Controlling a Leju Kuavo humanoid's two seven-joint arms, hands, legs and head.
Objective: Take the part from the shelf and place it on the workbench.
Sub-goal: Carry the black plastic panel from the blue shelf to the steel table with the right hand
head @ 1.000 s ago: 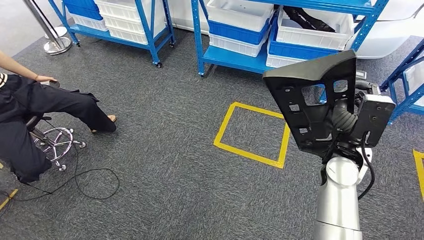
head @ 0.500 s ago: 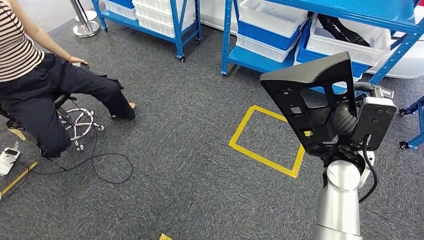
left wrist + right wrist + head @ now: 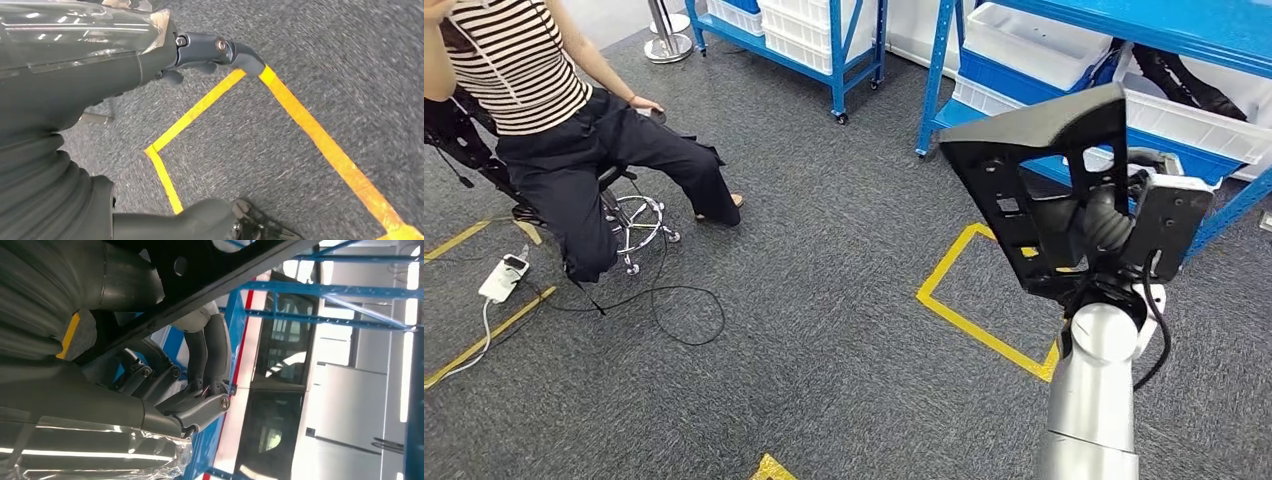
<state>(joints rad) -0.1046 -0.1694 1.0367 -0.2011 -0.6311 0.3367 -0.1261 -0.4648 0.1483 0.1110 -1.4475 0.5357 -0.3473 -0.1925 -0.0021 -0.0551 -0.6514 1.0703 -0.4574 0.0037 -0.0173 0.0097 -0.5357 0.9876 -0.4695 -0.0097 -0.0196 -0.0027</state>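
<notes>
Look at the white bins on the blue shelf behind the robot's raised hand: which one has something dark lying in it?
The white bin farthest right, behind the black part the right hand holds: a long black object lies inside. The bin left of it looks empty.

Workshop or storeroom: blue steel shelving [image 3: 944,60] with white bins [image 3: 1024,40], yellow floor tape [image 3: 984,325].

We see even, bright overhead light in the head view, with soft shadows on the grey carpet [image 3: 804,300] and sharp focus throughout. In the left wrist view the carpet and yellow tape [image 3: 320,140] smear with motion blur. In the right wrist view the windows [image 3: 360,340] blow out white, and glare streaks the plastic wrap [image 3: 100,460]
</notes>
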